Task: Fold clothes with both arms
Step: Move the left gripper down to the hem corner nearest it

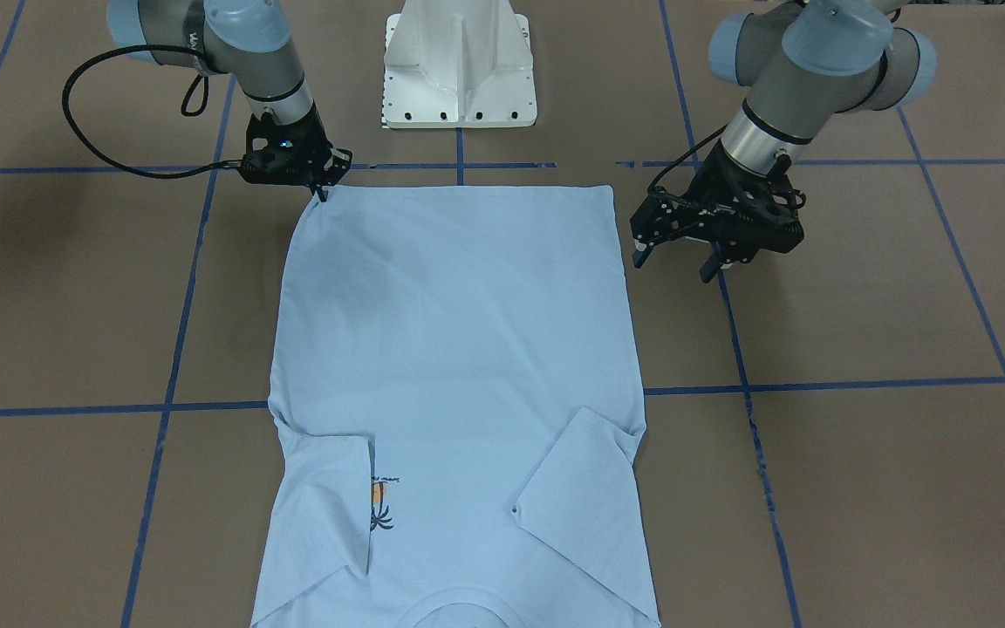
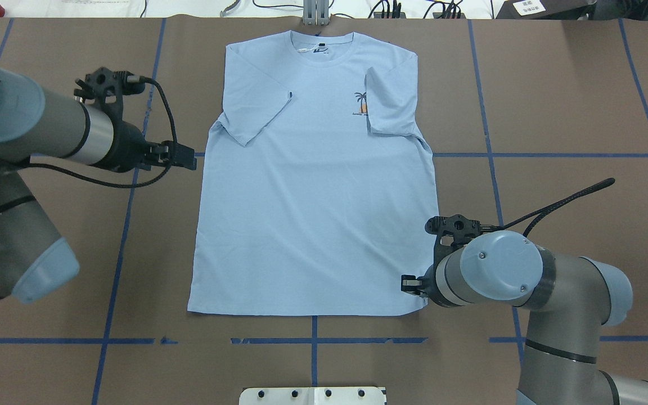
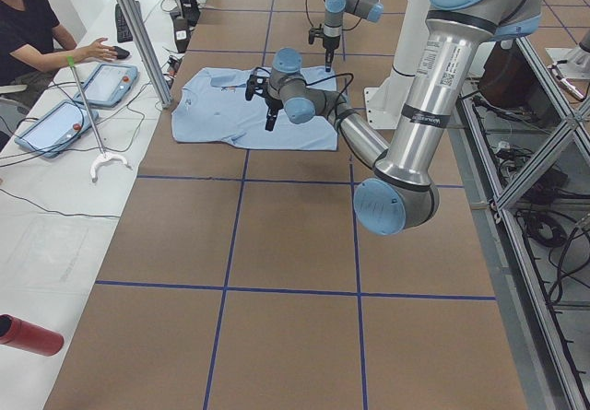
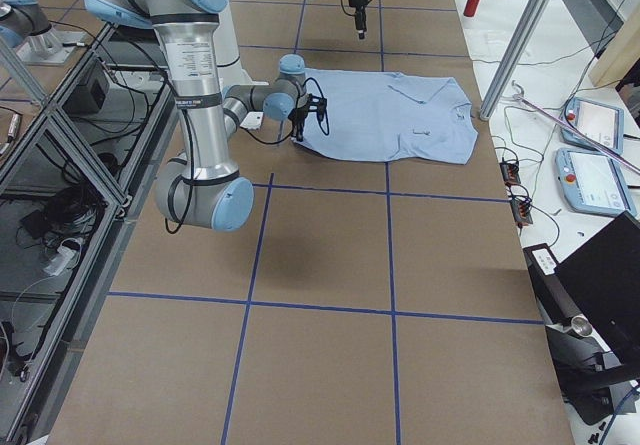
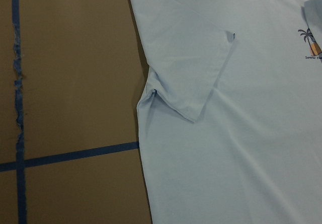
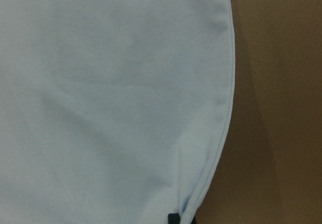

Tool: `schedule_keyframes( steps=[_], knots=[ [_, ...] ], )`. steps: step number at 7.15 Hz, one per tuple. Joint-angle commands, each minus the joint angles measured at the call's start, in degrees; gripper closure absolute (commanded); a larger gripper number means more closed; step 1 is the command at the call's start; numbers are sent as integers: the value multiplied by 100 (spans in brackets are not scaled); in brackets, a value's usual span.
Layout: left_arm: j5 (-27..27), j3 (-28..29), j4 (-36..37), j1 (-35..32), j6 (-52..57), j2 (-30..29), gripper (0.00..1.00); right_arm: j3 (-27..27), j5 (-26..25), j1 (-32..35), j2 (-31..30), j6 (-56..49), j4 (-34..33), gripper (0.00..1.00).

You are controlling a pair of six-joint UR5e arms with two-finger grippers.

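shirt point(image 2: 313, 214): pale blue tee, flat and front up mid-worktop point(image 2: 554, 112), neckline at the far edge, hem toward the robot's edge.
sleeves point(image 2: 256, 109): both folded in over the chest; the one on the robot's right half stops at the palm print point(image 2: 362, 104).
right gripper point(image 1: 323, 192): at the hem's right corner, jaws pinched narrow on the fabric, which gathers toward the tip.
left gripper point(image 1: 675, 262): over bare worktop just beside the shirt's left side edge, jaws wide, holding nothing.

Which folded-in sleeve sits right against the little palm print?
The sleeve on the robot's right: its inner edge meets the palm print. The left sleeve lies on plain fabric, clear of the print.
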Motion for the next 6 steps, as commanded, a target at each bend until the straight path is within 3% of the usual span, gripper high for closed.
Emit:
schedule_keyframes(
  steps=[1, 2, 3, 4, 6],
  knots=[
    [314, -730, 67, 1166, -1716, 453, 0, 141, -130, 37, 1, 16, 1, 100],
    [1073, -768, 293, 1956, -2438, 464, 0, 133, -226, 46, -7, 8, 9, 100],
    [1455, -786, 922, 2460, -3028, 307, 0, 132, -235, 46, -7, 8, 18, 100],
    [1624, -786, 1415, 2709, -3365, 149, 0, 141, -236, 80, 1, 8, 27, 100],
    [1801, -585, 1552, 2975, -3377, 130, 2, 141, -201, 177, 1, -1, 36, 100]
  ],
)
